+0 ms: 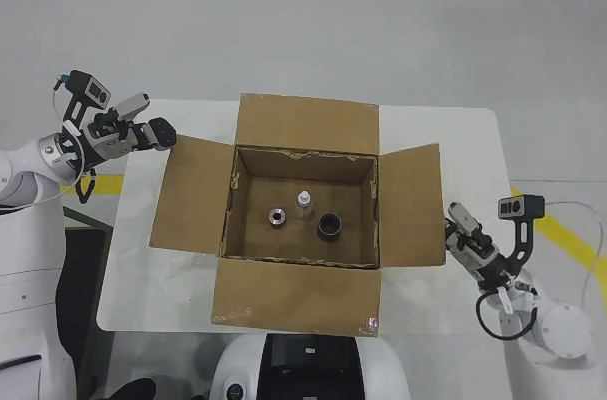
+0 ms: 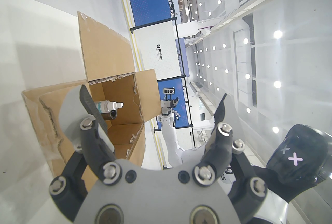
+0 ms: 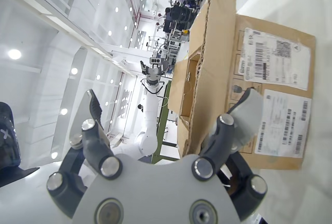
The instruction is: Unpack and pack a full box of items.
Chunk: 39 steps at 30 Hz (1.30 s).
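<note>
Over the table, top view: open box (image 1: 303, 125) at centre, flaps spread; spray bottle (image 1: 304, 204), silver-topped container (image 1: 277, 216) and black container (image 1: 330, 226) stand inside.
Progress: with all three inside, we judge unpacking not begun; repacking comes after.
Left wrist view: left gripper (image 2: 153, 98) at the box's ten o'clock, level, fingers wide, empty.
Right wrist view: right gripper (image 3: 171, 95) at four o'clock, spread, empty, beside the labelled flap (image 3: 275, 85).
</note>
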Each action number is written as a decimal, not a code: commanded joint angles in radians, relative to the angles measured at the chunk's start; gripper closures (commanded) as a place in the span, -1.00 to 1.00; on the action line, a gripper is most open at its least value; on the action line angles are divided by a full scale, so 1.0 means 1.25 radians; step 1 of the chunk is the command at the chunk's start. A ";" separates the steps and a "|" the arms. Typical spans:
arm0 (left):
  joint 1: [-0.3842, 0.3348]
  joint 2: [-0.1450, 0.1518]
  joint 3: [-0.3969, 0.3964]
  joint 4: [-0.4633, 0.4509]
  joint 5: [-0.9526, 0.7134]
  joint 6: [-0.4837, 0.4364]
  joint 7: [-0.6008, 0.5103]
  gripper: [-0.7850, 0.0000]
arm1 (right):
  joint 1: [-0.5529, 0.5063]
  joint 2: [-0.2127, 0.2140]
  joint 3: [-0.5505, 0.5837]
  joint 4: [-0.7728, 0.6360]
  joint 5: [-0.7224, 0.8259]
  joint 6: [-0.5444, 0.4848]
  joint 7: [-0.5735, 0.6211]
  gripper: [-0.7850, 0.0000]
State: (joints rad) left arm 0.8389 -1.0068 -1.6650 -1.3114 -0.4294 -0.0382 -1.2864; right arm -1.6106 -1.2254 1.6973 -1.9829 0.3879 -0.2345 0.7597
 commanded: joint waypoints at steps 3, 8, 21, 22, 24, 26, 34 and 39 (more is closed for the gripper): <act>0.000 0.000 0.000 0.000 0.000 0.000 0.000 -1.00 | 0.049 0.002 -0.036 -0.002 -0.007 0.000 0.018 -1.00; 0.000 0.000 0.000 0.000 0.000 0.000 0.000 -1.00 | 0.109 0.003 -0.104 0.021 -0.033 0.018 0.055 -1.00; 0.000 0.000 0.000 0.000 0.000 0.000 0.000 -1.00 | 0.197 -0.002 -0.243 0.108 -0.060 0.036 0.054 -1.00; 0.000 0.000 0.000 0.000 0.000 0.000 0.000 -1.00 | 0.198 -0.002 -0.247 0.109 -0.061 0.037 0.053 -1.00; 0.000 0.000 0.000 0.000 0.000 0.000 0.000 -1.00 | 0.199 -0.001 -0.252 0.113 -0.064 0.038 0.052 -1.00; 0.000 0.000 0.000 0.000 0.000 0.000 0.000 -1.00 | 0.200 0.000 -0.254 0.114 -0.065 0.039 0.052 -1.00; 0.000 0.000 0.000 0.000 0.000 0.000 0.000 -1.00 | 0.194 0.005 -0.256 0.120 -0.080 0.052 0.053 -1.00; 0.000 0.000 0.000 0.000 0.000 0.000 0.000 -1.00 | 0.193 0.008 -0.258 0.121 -0.081 0.055 0.052 -1.00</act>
State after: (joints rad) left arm 0.8389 -1.0068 -1.6650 -1.3114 -0.4294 -0.0382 -1.2864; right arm -1.3700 -1.2165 1.3750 -1.8310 0.2862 -0.1658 0.8256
